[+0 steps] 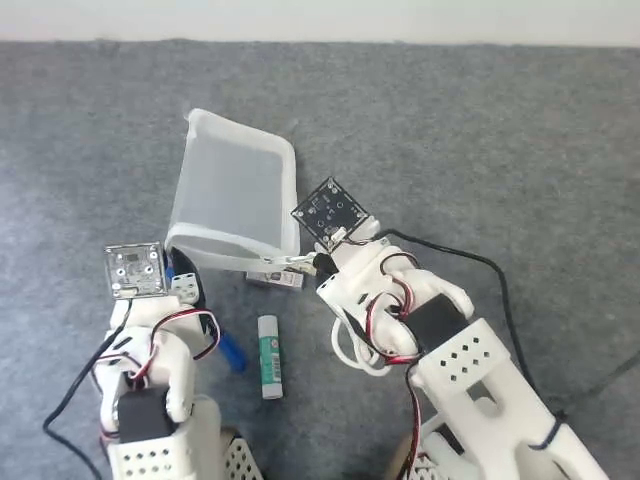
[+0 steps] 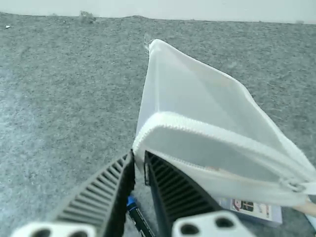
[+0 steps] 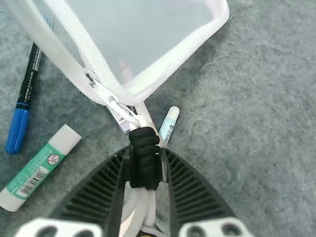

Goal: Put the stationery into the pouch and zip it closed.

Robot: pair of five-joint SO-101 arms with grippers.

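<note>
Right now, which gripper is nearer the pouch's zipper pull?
Right. The right gripper is clamped on the black tab tied to the zipper pull. The left gripper pinches the pouch at the opening's far corner.

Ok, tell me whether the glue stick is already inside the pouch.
No: the glue stick lies on the grey carpet beside the blue pen, outside the pouch.
</note>
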